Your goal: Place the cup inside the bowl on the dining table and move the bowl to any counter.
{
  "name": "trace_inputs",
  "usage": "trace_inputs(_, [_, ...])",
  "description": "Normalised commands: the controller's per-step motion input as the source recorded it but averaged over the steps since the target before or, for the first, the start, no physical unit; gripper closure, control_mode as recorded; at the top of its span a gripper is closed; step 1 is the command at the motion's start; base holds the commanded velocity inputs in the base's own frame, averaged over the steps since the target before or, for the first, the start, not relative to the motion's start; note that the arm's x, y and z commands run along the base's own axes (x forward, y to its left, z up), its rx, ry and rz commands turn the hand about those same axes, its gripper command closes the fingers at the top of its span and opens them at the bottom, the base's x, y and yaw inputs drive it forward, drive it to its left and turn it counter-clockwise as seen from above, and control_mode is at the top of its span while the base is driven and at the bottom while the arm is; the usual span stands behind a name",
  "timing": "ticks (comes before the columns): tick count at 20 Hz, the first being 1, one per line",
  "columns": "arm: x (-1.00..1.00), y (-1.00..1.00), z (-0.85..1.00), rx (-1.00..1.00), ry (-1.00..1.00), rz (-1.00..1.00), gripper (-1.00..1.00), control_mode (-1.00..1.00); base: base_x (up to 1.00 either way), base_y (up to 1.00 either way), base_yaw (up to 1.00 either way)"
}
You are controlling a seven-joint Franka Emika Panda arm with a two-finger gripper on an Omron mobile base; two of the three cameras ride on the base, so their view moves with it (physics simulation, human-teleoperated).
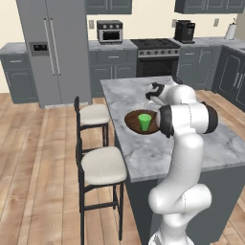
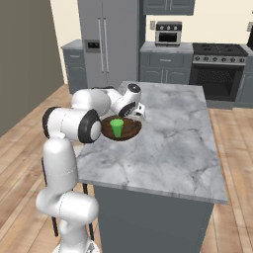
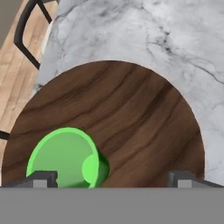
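The green cup (image 1: 144,121) (image 2: 116,127) stands upright inside the dark brown wooden bowl (image 1: 131,122) (image 2: 130,130), off centre in it. The bowl rests on the marble dining table (image 1: 143,158) (image 2: 173,133), close to the stool-side edge. My gripper (image 1: 149,95) (image 2: 137,112) hangs just above the bowl's far rim, open and holding nothing. In the hand view the cup (image 3: 65,157) sits at lower left of the bowl (image 3: 127,113), by one fingertip, and the gripper (image 3: 113,178) spans wide over the wood.
Two cushioned bar stools (image 1: 93,115) (image 1: 103,165) stand along the table's left side. Behind it, a grey counter (image 1: 112,45) with a toaster oven runs along the back wall between the fridge (image 1: 52,48) and the stove (image 1: 155,45).
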Motion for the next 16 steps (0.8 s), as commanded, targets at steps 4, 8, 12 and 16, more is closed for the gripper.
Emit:
trace_inputs(4, [0.00,-0.42,0.00,0.00,0.00,0.00,-1.00,-1.00,0.00,0.00,0.00])
trace_inputs(8, [0.00,-0.39,0.00,0.00,0.00,0.00,-1.00,-1.00,0.00,0.00,0.00])
trace_inputs(12, [0.00,-0.34,-0.11,0.00,0.00,0.00,-1.00,-1.00,0.00,0.00,0.00])
trace_inputs(16, [0.01,-0.23,-0.20,0.00,0.00,0.00,-1.00,-1.00,0.00,0.00,0.00])
